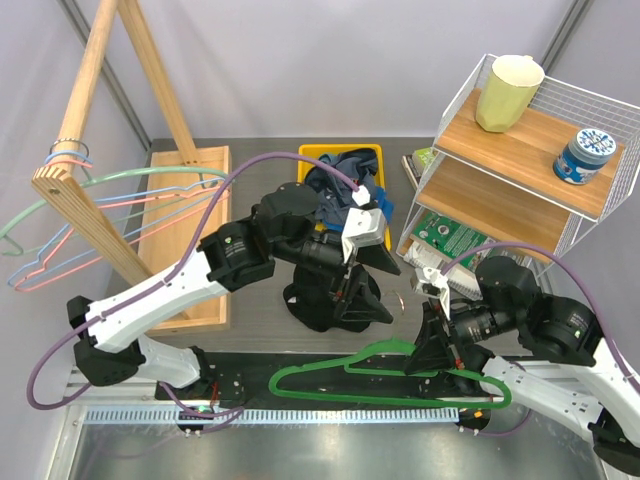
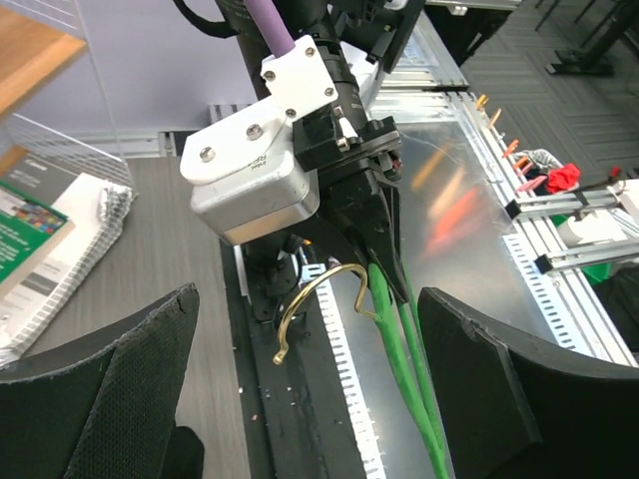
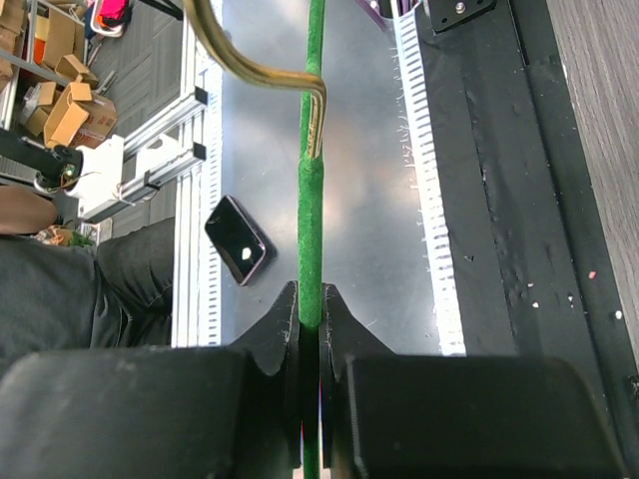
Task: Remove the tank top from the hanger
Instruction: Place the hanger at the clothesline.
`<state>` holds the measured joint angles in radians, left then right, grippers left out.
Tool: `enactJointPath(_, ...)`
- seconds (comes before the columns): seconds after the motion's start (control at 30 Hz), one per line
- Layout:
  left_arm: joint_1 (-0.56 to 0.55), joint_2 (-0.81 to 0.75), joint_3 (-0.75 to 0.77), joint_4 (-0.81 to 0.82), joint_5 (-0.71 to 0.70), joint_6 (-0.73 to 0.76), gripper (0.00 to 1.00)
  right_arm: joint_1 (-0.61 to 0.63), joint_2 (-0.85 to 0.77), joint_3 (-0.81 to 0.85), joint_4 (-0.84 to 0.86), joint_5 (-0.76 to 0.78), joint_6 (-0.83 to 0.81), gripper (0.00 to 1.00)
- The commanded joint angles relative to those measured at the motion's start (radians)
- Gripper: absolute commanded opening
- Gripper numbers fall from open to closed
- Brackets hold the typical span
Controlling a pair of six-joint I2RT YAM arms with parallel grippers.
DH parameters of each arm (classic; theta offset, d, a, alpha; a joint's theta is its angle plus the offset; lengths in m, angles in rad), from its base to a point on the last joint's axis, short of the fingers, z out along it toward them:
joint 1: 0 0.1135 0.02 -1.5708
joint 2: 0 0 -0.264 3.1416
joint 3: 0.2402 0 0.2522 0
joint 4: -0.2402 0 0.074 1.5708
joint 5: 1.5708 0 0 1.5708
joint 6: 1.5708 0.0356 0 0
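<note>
- Hanger (image 1: 385, 347) (image 2: 399, 349) (image 3: 312, 200): green, no cloth seen on it, held over the near edge of the counter (image 1: 260, 325); long axis runs 9 to 3 o'clock in the top view, brass hook (image 2: 329, 289) (image 3: 260, 75) toward 12
- Right gripper (image 1: 437, 345) (image 3: 310, 299): jaws pinched tight on the hanger's green neck, just below the hook
- Tank top (image 1: 325, 300): judged to be the dark heap on the counter, at about 11 o'clock from the hanger's middle and apart from it; whether a strap trails toward the wire cannot be told
- Left gripper (image 1: 385, 265) (image 2: 305, 329): jaws spread wide, nothing between them; it hangs well above the heap, which lies toward 8 o'clock from it, with the hook at about 5 o'clock
- Nearer arm: the left, directly over the garment; the right is taken up with the hanger
- Status, as a judgement: garment looks free of the hanger, so the coming move turns on keeping the two apart
- Yellow bin (image 1: 312, 152): at 12 o'clock beyond the heap, holding blue cloth; not the task's item
</note>
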<state>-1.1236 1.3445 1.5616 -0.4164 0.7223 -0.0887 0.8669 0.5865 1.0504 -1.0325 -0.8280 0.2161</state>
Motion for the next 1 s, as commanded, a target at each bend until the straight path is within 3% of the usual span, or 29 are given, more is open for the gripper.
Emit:
enactJointPath(0.0,-0.001,0.018,0.048,0.044,0.089,-0.077,0.87,0.011,-0.007,0.010,0.035,0.021,0.002,0.01)
enactJointPath(0.23,-0.001,0.053,0.038,0.054,0.120,-0.163,0.48,0.017,0.010,0.019,0.008,0.119,-0.017,0.01)
enactJointPath(0.4,-0.001,0.064,0.072,-0.010,0.060,-0.192,0.30,0.018,0.026,0.030,-0.004,0.168,-0.024,0.01)
enactJointPath(0.43,0.001,0.065,0.083,-0.027,0.045,-0.192,0.22,0.018,0.029,0.031,-0.006,0.174,-0.024,0.01)
enactJointPath(0.53,0.001,0.065,0.100,-0.077,-0.012,-0.186,0.09,0.018,0.032,0.034,-0.008,0.184,-0.024,0.01)
enactJointPath(0.67,0.001,0.048,0.091,-0.076,-0.041,-0.186,0.08,0.018,0.032,0.037,-0.005,0.187,-0.024,0.01)
enactJointPath(0.73,0.001,0.044,0.094,-0.088,-0.047,-0.186,0.26,0.018,0.032,0.040,-0.008,0.191,-0.026,0.01)
enactJointPath(0.77,-0.001,0.039,0.098,-0.096,-0.075,-0.183,0.39,0.018,0.030,0.043,-0.008,0.194,-0.024,0.01)
enactJointPath(0.8,-0.001,0.035,0.101,-0.114,-0.093,-0.171,0.60,0.018,0.027,0.043,-0.011,0.197,-0.023,0.01)
enactJointPath(0.83,0.001,0.016,0.095,-0.122,-0.113,-0.164,0.71,0.020,0.024,0.043,-0.011,0.205,-0.023,0.01)
enactJointPath(0.9,0.001,-0.014,0.086,-0.143,-0.179,-0.135,0.87,0.018,0.010,0.040,-0.015,0.210,-0.015,0.01)
enactJointPath(0.97,0.010,-0.071,0.060,-0.159,-0.233,-0.129,0.96,0.018,-0.013,0.034,-0.015,0.213,-0.009,0.01)
